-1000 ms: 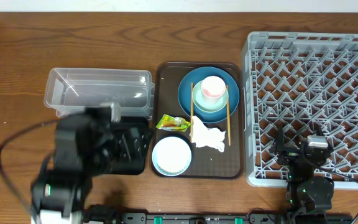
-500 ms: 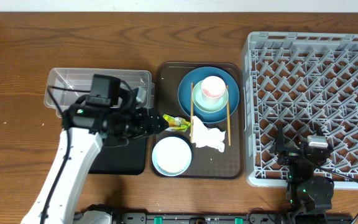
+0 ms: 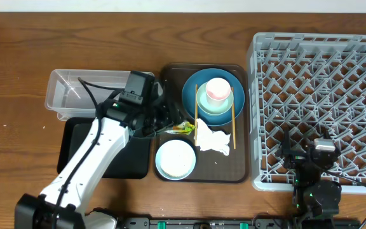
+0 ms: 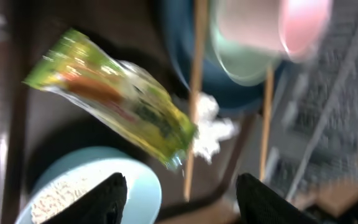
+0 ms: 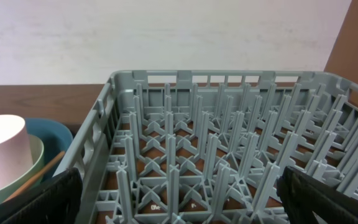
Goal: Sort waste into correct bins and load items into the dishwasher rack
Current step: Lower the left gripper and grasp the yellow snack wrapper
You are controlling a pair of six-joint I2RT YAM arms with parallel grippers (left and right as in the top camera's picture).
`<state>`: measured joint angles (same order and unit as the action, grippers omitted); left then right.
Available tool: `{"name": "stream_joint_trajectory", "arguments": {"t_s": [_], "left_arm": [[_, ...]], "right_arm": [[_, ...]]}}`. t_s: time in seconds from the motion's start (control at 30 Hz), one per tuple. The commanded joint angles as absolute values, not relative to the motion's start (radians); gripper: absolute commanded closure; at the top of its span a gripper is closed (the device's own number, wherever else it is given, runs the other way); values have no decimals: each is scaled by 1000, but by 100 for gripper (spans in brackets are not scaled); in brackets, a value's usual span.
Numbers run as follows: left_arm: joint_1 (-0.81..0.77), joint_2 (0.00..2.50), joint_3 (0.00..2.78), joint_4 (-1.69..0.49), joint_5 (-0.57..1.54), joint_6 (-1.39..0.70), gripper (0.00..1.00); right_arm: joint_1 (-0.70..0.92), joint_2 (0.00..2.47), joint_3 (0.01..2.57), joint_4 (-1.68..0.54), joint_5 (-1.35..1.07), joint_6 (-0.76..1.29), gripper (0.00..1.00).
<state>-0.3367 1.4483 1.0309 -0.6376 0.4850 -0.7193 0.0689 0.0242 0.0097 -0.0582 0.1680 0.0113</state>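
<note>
My left gripper [image 3: 170, 122] is open and empty over the left part of the brown serving tray, just short of the yellow-green snack wrapper [image 3: 180, 126]. In the left wrist view the wrapper [image 4: 117, 99] lies ahead of the open jaws [image 4: 182, 202]. The light-blue bowl [image 3: 175, 159] holds pale rice-like grains [image 4: 48, 199]. The white napkin [image 3: 212, 140] lies between two chopsticks [image 3: 196, 109] [image 3: 234, 121]. The white-pink cup [image 3: 218, 89] sits in the pale-green bowl [image 3: 216, 109] on the dark-blue plate [image 3: 192, 89]. My right gripper [image 3: 305, 152] is open and empty over the grey rack's [image 3: 323, 76] front edge.
The clear tub [image 3: 75, 95] stands left of the brown serving tray [image 3: 202, 175], with the black tray [image 3: 75, 146] in front of it, partly under my left arm. The rack [image 5: 216, 137] fills the right wrist view.
My left arm has swung up and right from over the black tray to the brown tray, ending close to the wrapper. The right arm has not moved.
</note>
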Motion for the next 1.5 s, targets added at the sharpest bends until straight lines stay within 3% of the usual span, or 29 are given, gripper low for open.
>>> {"name": "stream_joint_trajectory", "arguments": {"t_s": [0.0, 0.1, 0.2, 0.33, 0.47, 0.7, 0.83, 1.07, 1.33, 1.47], "left_arm": [[-332, 1462, 1050, -617, 360, -941, 40], [-332, 1470, 1050, -592, 333, -967, 29], [-334, 1476, 1049, -596, 326, -967, 29], [-348, 1485, 1033, -601, 327, -968, 29], [-365, 1495, 1019, -609, 327, -1037, 40], [-410, 1496, 1010, -612, 328, -1164, 41], [-445, 1496, 1010, -613, 318, -1175, 48], [-471, 1496, 1010, -666, 240, -1172, 47], [-471, 1496, 1010, -665, 348, -1172, 47], [-471, 1496, 1009, -676, 405, -1172, 42]], "right_arm": [[80, 24, 6, -60, 168, 21, 1], [80, 24, 6, -59, 168, 21, 1], [80, 24, 6, -59, 168, 21, 1], [80, 24, 6, -59, 168, 21, 1], [80, 24, 6, -60, 168, 21, 1], [80, 24, 6, -60, 168, 21, 1], [80, 24, 6, -59, 168, 21, 1], [80, 24, 6, -60, 168, 21, 1], [80, 24, 6, -59, 168, 21, 1], [80, 24, 6, -60, 168, 21, 1]]}}
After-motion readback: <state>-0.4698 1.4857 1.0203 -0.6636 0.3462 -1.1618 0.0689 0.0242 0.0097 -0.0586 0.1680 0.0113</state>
